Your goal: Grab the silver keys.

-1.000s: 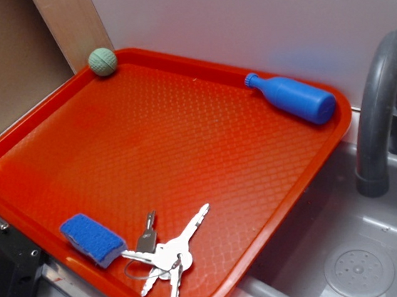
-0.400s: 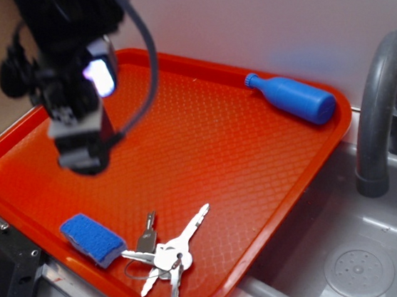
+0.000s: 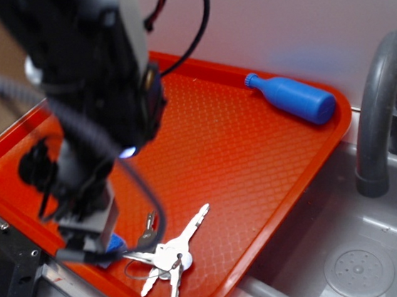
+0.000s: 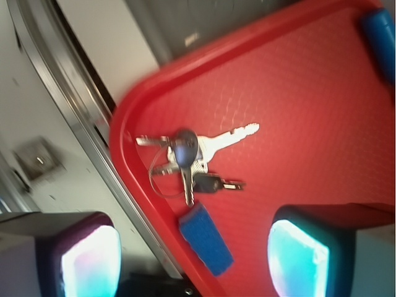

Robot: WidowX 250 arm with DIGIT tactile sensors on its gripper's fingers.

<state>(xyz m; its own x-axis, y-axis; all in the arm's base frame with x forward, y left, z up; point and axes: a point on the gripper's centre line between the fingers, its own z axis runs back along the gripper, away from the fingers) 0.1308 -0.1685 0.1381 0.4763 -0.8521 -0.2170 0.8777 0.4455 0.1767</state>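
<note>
The silver keys (image 3: 169,256) lie fanned out on a thin ring near the front edge of the red tray (image 3: 256,149). In the wrist view the silver keys (image 4: 189,154) sit just beyond my fingers, one with a darker head. My gripper (image 3: 87,241) hangs low over the tray's front-left part, just left of the keys. It is open (image 4: 195,260), its two glowing pads (image 4: 297,257) wide apart. Between them lies a blue sponge (image 4: 206,240), untouched. The arm hides most of the sponge in the exterior view.
A blue bottle (image 3: 295,98) lies on its side at the tray's far right corner. To the right are a grey sink (image 3: 355,260) and a curved faucet (image 3: 383,99). A black box (image 3: 5,278) stands off the tray's front-left edge.
The arm has come in from the upper left and dropped toward the tray's front-left, now over the sponge beside the keys. The keys and the bottle have stayed put.
</note>
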